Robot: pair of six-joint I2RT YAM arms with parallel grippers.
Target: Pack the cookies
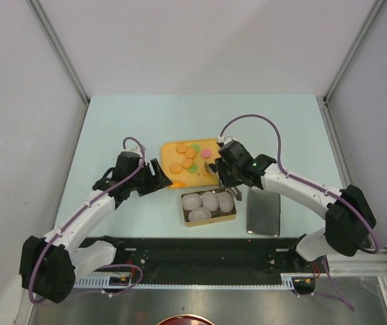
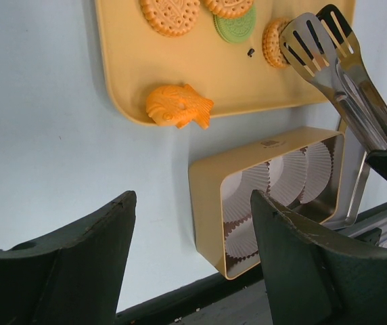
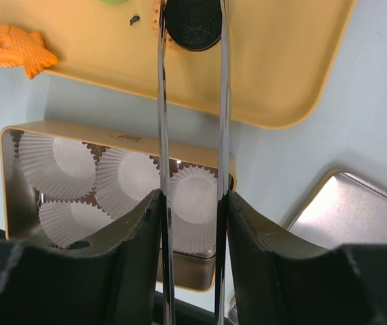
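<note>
Cookies lie on a yellow tray [image 1: 173, 147]: several orange ones [image 1: 189, 154], two green ones [image 2: 235, 26] and a pink one [image 1: 207, 153]. An orange fish-shaped piece [image 2: 178, 106] sits on the tray's near corner. My right gripper [image 3: 192, 196] is shut on metal tongs [image 3: 163, 135]. The tong blades hold a black cookie [image 3: 193, 24] above the tray. My left gripper [image 2: 193, 200] hangs open and empty over the table, left of the gold tin [image 2: 207, 183].
The gold tin [image 1: 209, 221] holds several white crinkled paper cups [image 3: 136, 175] and sits just in front of the tray. Its silver lid [image 1: 264, 212] lies to the right of it. Grey walls enclose the table on three sides.
</note>
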